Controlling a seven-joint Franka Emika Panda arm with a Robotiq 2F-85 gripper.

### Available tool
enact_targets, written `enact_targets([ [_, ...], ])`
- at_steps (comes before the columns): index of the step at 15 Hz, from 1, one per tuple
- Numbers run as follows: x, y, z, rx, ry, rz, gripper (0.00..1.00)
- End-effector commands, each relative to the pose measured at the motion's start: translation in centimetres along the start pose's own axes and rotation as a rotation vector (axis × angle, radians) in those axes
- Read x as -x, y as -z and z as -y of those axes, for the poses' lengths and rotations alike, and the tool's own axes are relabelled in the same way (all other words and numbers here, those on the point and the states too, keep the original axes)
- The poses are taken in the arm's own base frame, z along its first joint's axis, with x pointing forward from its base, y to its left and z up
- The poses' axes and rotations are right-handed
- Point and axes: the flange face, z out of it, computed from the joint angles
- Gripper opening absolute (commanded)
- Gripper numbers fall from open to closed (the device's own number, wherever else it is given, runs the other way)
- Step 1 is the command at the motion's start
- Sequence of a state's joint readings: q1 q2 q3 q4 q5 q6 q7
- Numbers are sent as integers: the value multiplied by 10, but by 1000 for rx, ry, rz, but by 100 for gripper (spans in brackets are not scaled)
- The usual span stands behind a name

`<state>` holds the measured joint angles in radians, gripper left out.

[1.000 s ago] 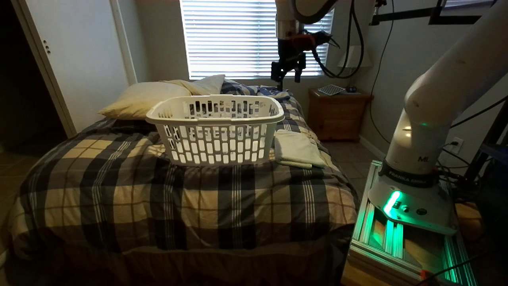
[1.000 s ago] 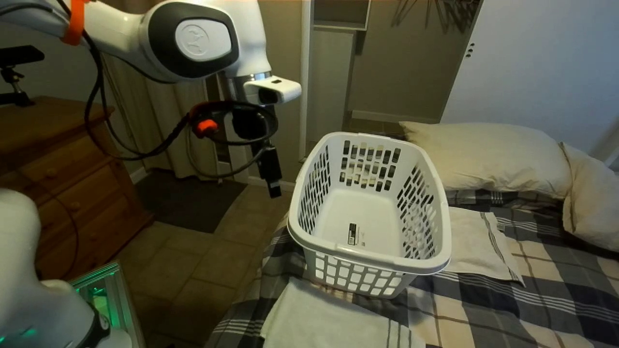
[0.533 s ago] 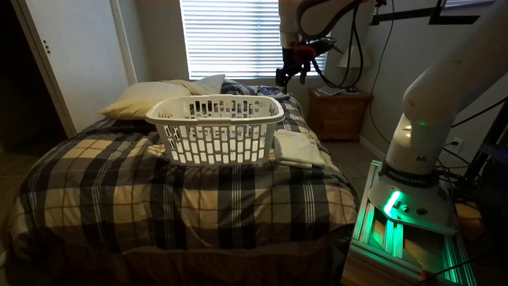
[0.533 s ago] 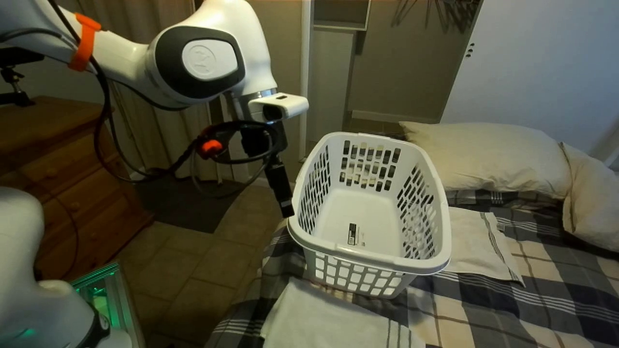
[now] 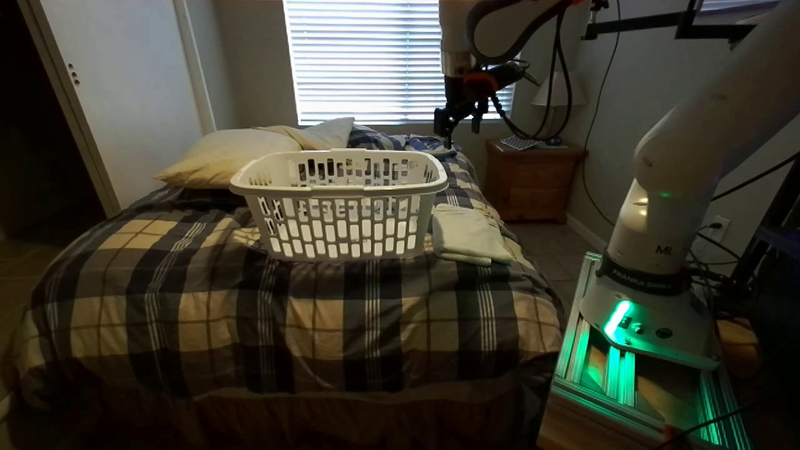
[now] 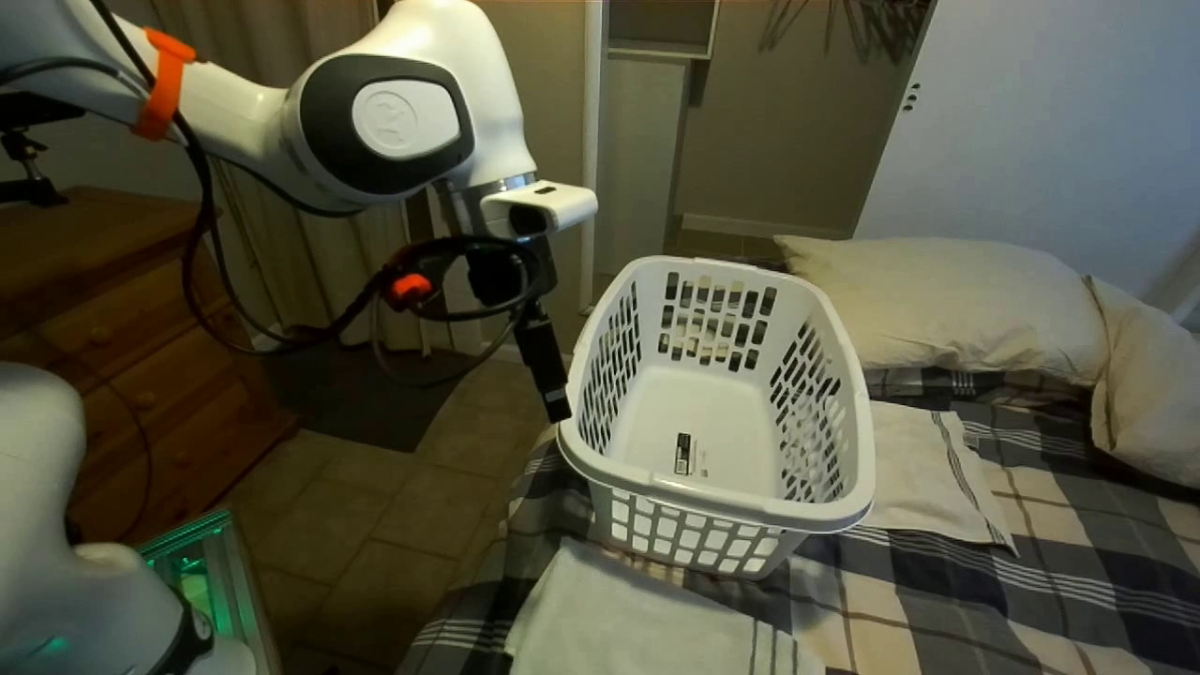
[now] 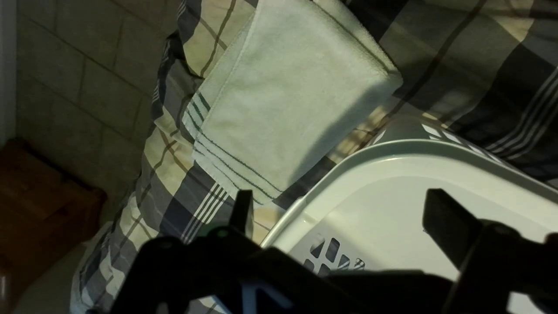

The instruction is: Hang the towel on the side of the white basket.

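The white basket (image 5: 338, 189) stands upright on the bed in both exterior views (image 6: 694, 492); its rounded end shows in the wrist view (image 7: 418, 148). A folded off-white towel (image 5: 469, 234) with dark stripes lies flat on the bed beside the basket's end; it shows in an exterior view (image 6: 637, 623) and the wrist view (image 7: 301, 87). A second striped off-white cloth (image 6: 923, 473) lies on the basket's pillow side. My gripper (image 5: 462, 136) is open and empty, above the bed near the basket rim (image 6: 556, 408). In the wrist view its fingers (image 7: 338, 198) are wide apart, seen across the rim.
A cream pillow (image 6: 956, 305) lies beyond the basket on the plaid bedspread (image 5: 337, 325). A wooden nightstand (image 5: 528, 184) with a lamp stands by the wall. A wooden dresser (image 6: 122, 375) stands behind the arm. A cable loop hangs from the wrist.
My gripper came down and closer to the basket rim between one second and half a second ago. Since then it has hardly moved. The basket and towels have not moved.
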<state>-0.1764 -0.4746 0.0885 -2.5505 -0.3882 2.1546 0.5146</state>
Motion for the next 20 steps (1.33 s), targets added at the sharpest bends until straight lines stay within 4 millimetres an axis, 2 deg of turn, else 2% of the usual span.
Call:
enact_targets([
  [1,0,1,0,0,0,1,100],
  [7,0,1,0,0,0,1,100],
  [11,3,-2,-8,120,77,5,100],
  [15,-7,-3,-16,196,101,-108,100],
  [20,1,-2,-2,-42,75,72,100],
])
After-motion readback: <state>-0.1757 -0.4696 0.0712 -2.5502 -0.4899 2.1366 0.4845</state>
